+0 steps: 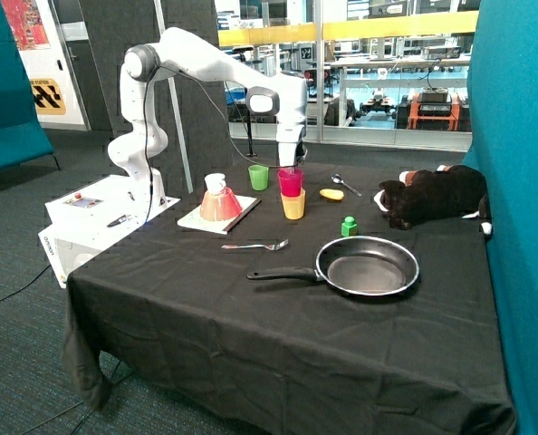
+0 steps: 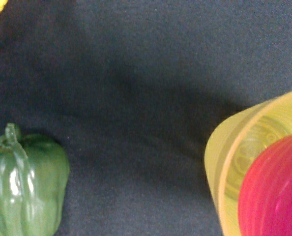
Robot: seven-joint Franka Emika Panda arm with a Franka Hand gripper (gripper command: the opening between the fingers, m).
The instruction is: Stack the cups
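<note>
My gripper (image 1: 290, 166) reaches down from above and is shut on the rim of the magenta-pink cup (image 1: 290, 182). It holds this cup upright, with its base in the mouth of the yellow cup (image 1: 293, 206) on the black tablecloth. In the wrist view the magenta cup (image 2: 276, 191) covers part of the yellow cup's opening (image 2: 234, 162); my fingers do not show there. The green cup (image 1: 258, 177) stands alone on the cloth, a little behind and beside the pair, towards the robot base.
A salmon cone with a white top (image 1: 219, 201) sits on a white board. A fork (image 1: 255, 246), a black frying pan (image 1: 367, 266), a green toy pepper (image 1: 349, 226) (image 2: 25, 182), a yellow toy (image 1: 331, 194), a spoon (image 1: 345, 184) and a plush animal (image 1: 437, 195) lie nearby.
</note>
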